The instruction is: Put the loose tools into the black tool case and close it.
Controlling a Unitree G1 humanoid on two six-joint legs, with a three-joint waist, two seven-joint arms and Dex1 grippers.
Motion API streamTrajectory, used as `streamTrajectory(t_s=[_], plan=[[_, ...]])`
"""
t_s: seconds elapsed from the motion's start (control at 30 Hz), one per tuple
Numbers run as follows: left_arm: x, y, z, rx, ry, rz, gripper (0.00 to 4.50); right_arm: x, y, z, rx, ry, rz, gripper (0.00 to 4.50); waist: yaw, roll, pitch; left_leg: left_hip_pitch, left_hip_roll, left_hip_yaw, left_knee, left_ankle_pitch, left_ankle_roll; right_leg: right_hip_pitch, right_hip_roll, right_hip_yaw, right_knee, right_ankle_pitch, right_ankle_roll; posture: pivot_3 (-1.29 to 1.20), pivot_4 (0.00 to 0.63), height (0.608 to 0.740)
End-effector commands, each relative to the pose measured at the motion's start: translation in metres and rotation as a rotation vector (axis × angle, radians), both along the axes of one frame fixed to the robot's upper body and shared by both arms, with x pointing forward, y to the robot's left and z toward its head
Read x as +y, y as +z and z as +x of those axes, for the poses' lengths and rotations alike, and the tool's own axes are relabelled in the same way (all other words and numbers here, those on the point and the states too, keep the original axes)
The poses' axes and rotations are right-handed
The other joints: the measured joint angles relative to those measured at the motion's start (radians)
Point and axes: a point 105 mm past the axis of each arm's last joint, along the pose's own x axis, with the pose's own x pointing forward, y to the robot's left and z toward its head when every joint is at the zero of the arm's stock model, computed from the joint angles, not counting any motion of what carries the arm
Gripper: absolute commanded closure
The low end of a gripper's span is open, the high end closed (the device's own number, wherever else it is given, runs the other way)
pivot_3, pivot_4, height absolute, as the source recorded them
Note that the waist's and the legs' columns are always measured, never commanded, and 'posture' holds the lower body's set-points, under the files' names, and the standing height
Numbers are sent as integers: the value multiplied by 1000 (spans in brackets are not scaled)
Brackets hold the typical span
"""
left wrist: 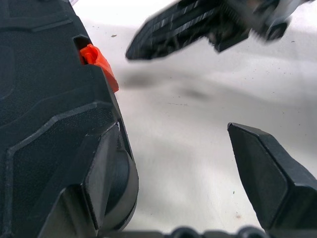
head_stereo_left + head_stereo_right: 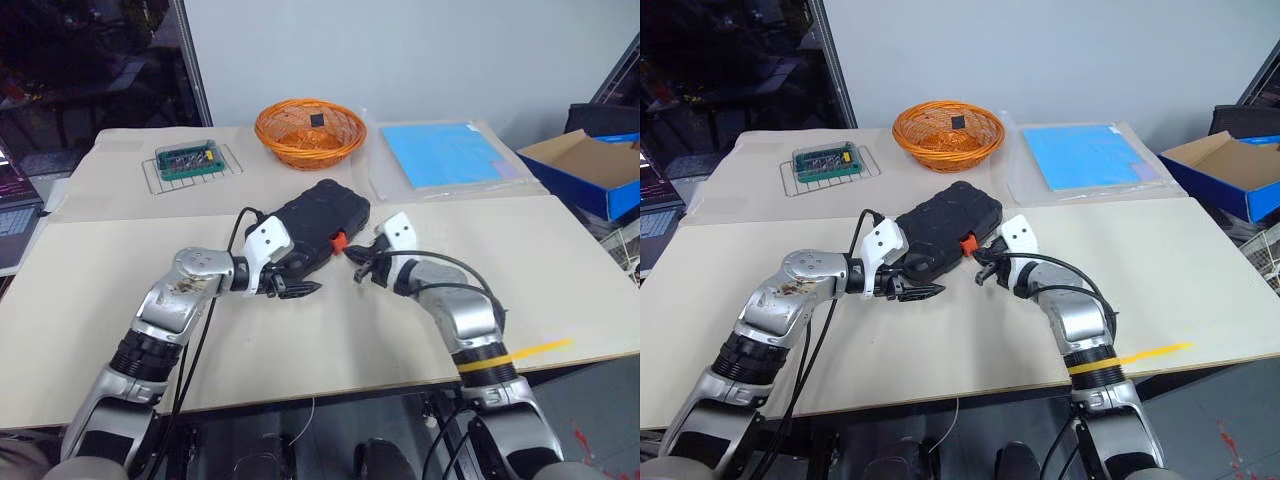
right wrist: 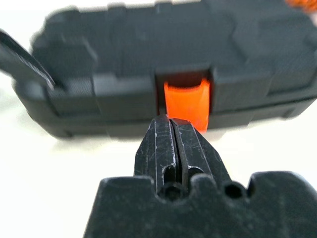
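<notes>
At the middle of the surface (image 2: 560, 260), in the left eye view, the black tool case (image 2: 320, 225) lies closed, its long axis running from about 8 to 2 o'clock, its red-orange latch (image 2: 340, 241) on the edge facing the robot. The left end effector (image 2: 298, 289) sits at the case's 8 o'clock end, fingers spread wide with nothing between them. The right end effector (image 2: 358, 272) hangs just off the latch at about 4 o'clock from it, fingers pressed together and empty. An orange basket (image 2: 309, 131) stands beyond the case at 12 o'clock.

In the left wrist view, the case's corner sits against one finger (image 1: 101, 173) while the other stands clear over bare surface.

In the right wrist view, the closed fingertips (image 3: 173, 144) point straight at the latch (image 3: 187, 104), at or just short of its lower edge.
</notes>
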Motion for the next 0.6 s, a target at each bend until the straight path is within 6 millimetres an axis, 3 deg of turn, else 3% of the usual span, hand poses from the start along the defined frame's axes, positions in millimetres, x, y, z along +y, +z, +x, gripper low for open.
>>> streamTrajectory(t_s=[0.03, 0.37, 0.6], plan=[[9, -31, 0, 123, 63, 34, 746, -1, 22, 4, -76, -39, 48, 4433, 2, 0, 0, 0, 0, 0, 0, 0, 0, 0, 0, 0, 0, 0, 0, 0, 150, 740], [10, -31, 4, 124, 84, 40, 746, 10, 15, 31, -55, -87, 22, 4433, 0, 0, 0, 0, 0, 0, 0, 3, -1, 0, 0, 0, 0, 0, 0, 0, 150, 740], [13, -32, 4, 125, 102, 43, 746, 13, -17, 32, 16, -81, -70, 4433, -1, 1, -1, 1, 0, 0, -1, 3, -1, 0, 0, 0, 0, 0, 0, 0, 150, 740]])
